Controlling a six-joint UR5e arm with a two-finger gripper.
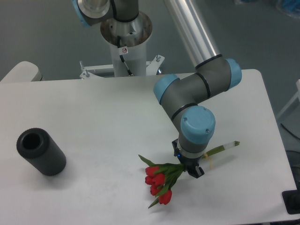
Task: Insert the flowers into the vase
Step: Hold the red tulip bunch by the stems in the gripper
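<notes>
Red tulip buds with green leaves and long pale green stems, the flowers (pixel 161 183), are in the lower middle of the frame, seen against the white table (pixel 93 117). The buds fan toward the lower left, and the stems run up and to the right, their cut ends showing past the arm at about the right of centre. The black two-finger gripper (pixel 191 168) sits right over the stems, just beyond where the leaves gather, at the end of the grey and blue arm that reaches down from the upper right. Its fingers are mostly hidden under the wrist, so I cannot tell whether they are apart or already clamped on the stems.

At the left edge of the frame, well apart from the bunch, stands the vase (pixel 41 151), a dark grey, matt, thick-walled cylinder. It stands upright, seen at a slant from above, with its round black hole facing up.

The bunch is probably very light and soft. The stems likely bend and may slip or splay under a weak pinch, while the buds would bruise or snap if squeezed. The sensible hold is across the bundled stems near the leaves, where the gripper is now, leaving a good length of stem free to enter the hole. The loose stem ends could catch on the thick rim.
</notes>
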